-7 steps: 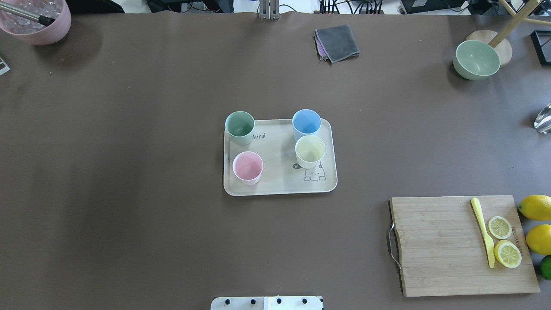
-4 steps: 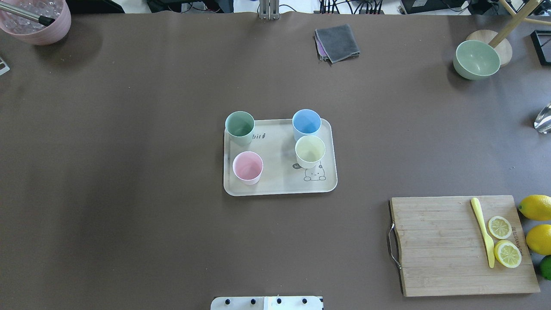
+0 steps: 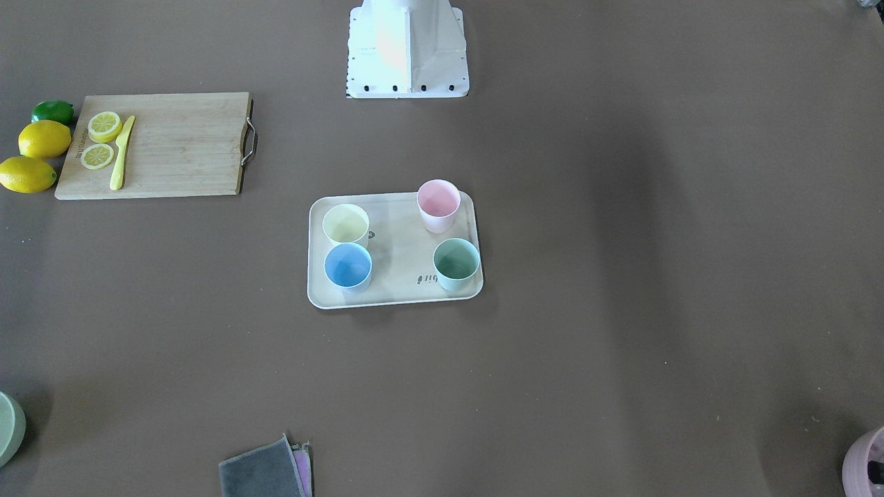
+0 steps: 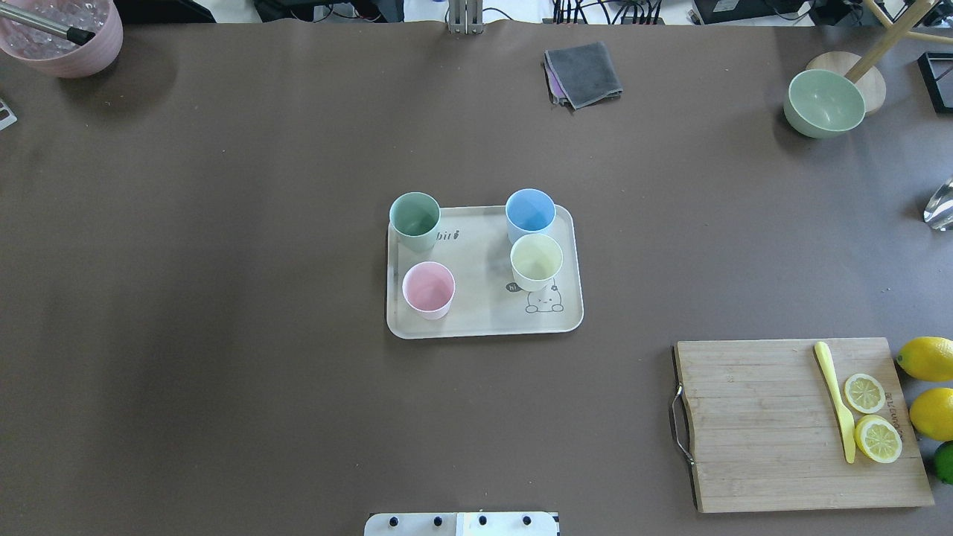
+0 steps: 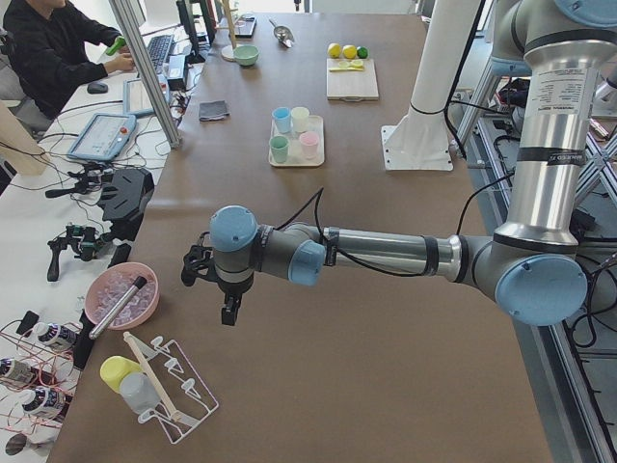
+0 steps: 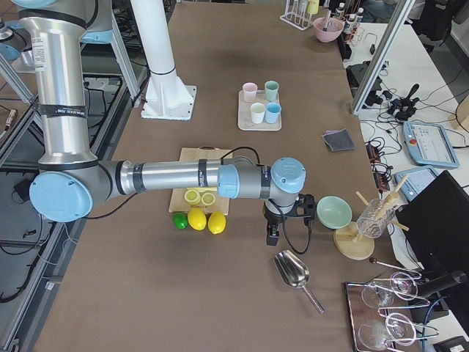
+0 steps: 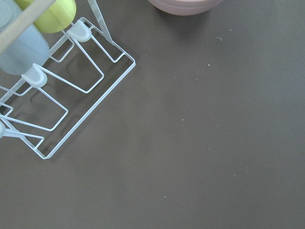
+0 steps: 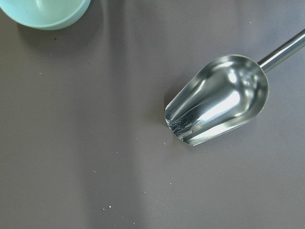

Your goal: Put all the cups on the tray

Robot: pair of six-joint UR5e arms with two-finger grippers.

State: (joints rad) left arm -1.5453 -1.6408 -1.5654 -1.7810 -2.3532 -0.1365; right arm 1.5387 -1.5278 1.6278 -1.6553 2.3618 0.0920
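Brown-covered table bears the tray at its middle, with the green cup, blue cup, yellow cup and pink cup upright on it, while the left end effector and right end effector hang near opposite table ends, both spread open.

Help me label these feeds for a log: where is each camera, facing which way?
Overhead exterior: behind robot, looking forward-down at the tray; only robot's base shows.
Front-facing: across the table, facing the robot's base.
Exterior left: table's left end; left arm near.
Exterior right: right end; right arm near.
Left wrist: down onto wire rack; no body.
Right wrist: down onto metal scoop; no body.
Shared: all exterior views show the tray.
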